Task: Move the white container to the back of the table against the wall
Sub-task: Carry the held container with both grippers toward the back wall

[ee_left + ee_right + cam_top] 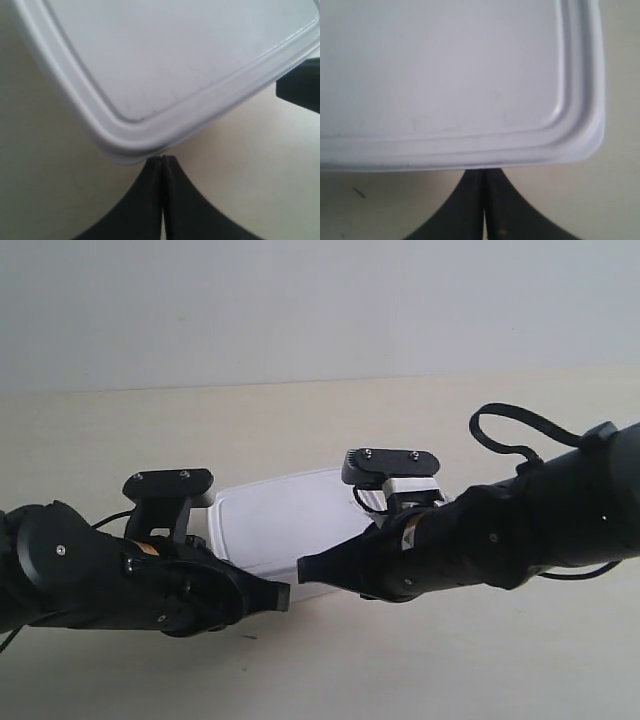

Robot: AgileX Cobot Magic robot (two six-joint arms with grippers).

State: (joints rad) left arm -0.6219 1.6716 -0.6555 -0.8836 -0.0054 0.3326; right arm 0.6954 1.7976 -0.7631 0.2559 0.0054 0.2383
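The white container [285, 525] lies flat on the table [480, 670], its rimmed lid up, well short of the wall [320, 300]. Two black arms meet at its near side. The gripper of the arm at the exterior view's left [283, 595] and that of the arm at the exterior view's right [304, 568] both have their tips at the box's near edge. In the left wrist view my left gripper [162, 158] is shut, tips touching a rounded corner of the container [175, 60]. My right gripper [484, 171] is shut against a straight edge of the container [445, 75].
Bare tabletop stretches from the box back to the line where table meets wall [320, 385]. A dark part of the other gripper [300, 90] shows beside the box in the left wrist view. A small dark speck [358, 192] marks the table.
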